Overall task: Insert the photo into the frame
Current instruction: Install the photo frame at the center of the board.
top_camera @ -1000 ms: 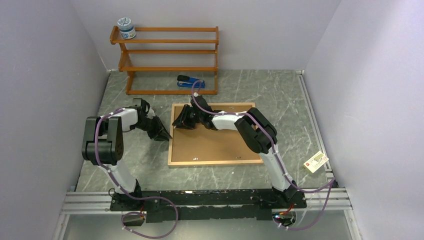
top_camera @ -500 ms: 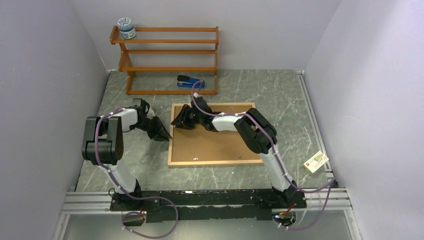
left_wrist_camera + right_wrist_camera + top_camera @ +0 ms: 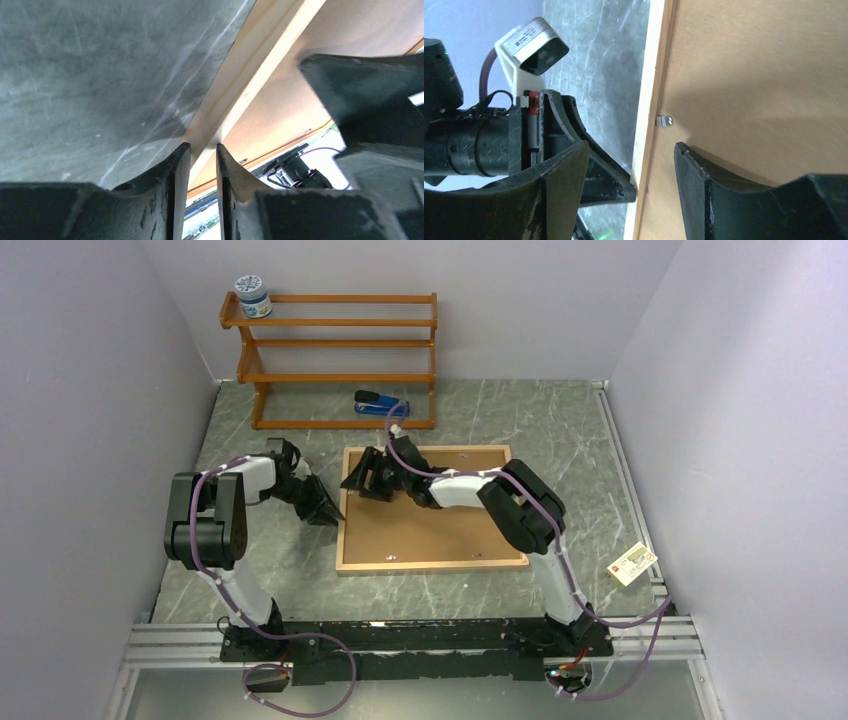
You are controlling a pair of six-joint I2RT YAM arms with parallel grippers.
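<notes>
The frame (image 3: 432, 565) lies face down mid-table, light wood moulding around a brown backing board (image 3: 440, 530). The photo is hidden. My left gripper (image 3: 328, 512) lies low on the table at the frame's left side. Its tips (image 3: 202, 146) stand a narrow gap apart, with the moulding (image 3: 250, 75) between them. My right gripper (image 3: 358, 480) hovers open over the frame's far-left corner. In the right wrist view (image 3: 631, 144) one finger is over the table and the other over the backing board (image 3: 764, 65), either side of the moulding (image 3: 651, 75).
An orange-brown shelf rack (image 3: 340, 340) stands at the back with a jar (image 3: 252, 296) on its top left. A blue stapler (image 3: 380, 403) lies inside it at the bottom. A small white card (image 3: 632, 563) sits at the table's right edge. A metal tab (image 3: 664, 120) holds the backing.
The right gripper's jaws have spread wider, and its arm has shifted slightly. The left arm and the frame have stayed put.
</notes>
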